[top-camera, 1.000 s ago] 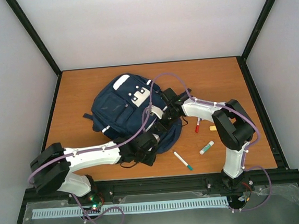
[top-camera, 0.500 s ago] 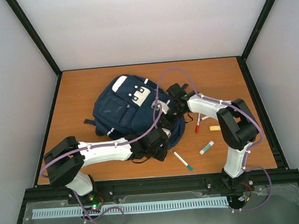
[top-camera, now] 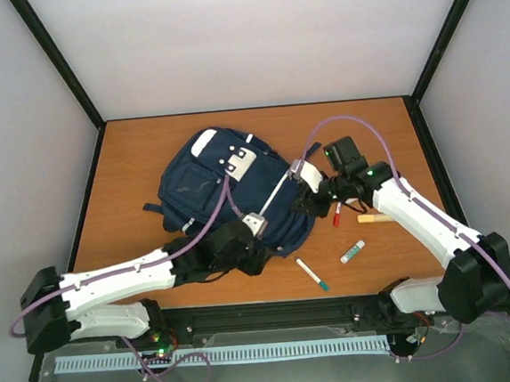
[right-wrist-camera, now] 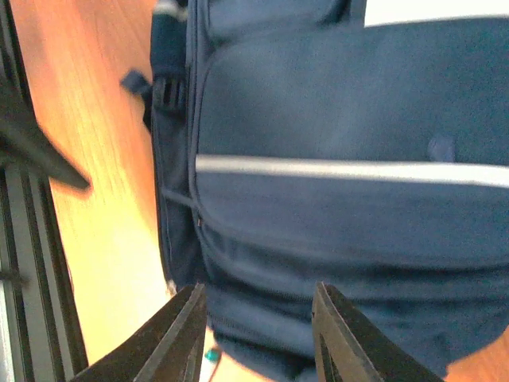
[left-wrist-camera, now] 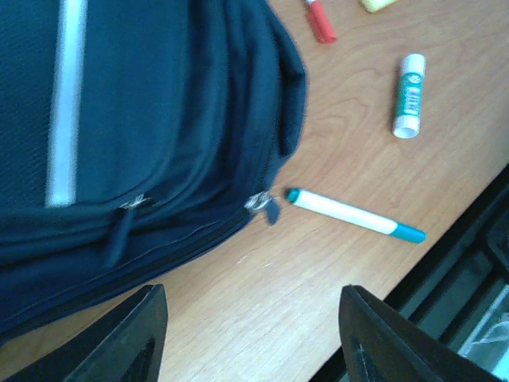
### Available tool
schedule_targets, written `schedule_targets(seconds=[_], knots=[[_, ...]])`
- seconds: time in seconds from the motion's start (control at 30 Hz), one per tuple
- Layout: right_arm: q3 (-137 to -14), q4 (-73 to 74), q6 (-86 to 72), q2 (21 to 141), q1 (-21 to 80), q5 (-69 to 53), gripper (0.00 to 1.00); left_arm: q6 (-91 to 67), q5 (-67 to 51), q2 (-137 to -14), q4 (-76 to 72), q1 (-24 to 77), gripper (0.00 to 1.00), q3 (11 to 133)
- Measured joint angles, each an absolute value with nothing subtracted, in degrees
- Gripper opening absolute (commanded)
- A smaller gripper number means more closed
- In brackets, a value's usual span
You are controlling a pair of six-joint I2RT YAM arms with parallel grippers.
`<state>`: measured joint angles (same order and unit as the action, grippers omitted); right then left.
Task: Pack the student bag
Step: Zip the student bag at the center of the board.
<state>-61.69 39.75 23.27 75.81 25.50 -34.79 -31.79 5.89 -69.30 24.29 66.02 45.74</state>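
The student bag is a navy backpack with white stripes, lying flat at the table's middle left. In the left wrist view its near edge shows a zipper pull hanging free. My left gripper stands open just off that edge, with only bare wood between its fingers. My right gripper hovers open at the bag's right side. Its fingers straddle blue fabric without gripping it.
On the table right of the bag lie a white pen with teal ends, a glue stick, a red marker and a small yellow piece. The black front rail runs close behind the left gripper.
My left gripper has opened and risen, off the bag. The right arm has swung out to the right, its gripper now at the bag's right side.
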Motion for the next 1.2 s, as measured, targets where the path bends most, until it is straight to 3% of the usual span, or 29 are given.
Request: schedule_targets(seconds=[0.17, 0.27, 0.43, 0.7, 1.2], knots=[[-55.7, 43.9, 25.9, 73.0, 28.3, -31.0, 0.39, -31.8, 10.5, -63.0, 26.5, 66.0, 0.6, 40.3], [-52.3, 46.3, 28.5, 72.1, 33.6, -29.4, 0.38, -31.0, 11.2, -64.1, 26.5, 65.9, 0.56, 38.8], [-49.3, 48.1, 31.6, 72.3, 37.7, -28.9, 0.37, -29.9, 10.8, -69.3, 23.2, 65.9, 0.57, 38.2], [-49.0, 44.9, 31.3, 83.3, 37.7, -27.5, 0.3, -30.2, 10.6, -70.4, 17.3, 65.9, 0.58, 35.4], [-54.9, 37.5, 28.0, 91.5, 23.4, -20.6, 0.33, -33.7, 13.8, -65.6, 14.2, 65.9, 0.6, 31.0]])
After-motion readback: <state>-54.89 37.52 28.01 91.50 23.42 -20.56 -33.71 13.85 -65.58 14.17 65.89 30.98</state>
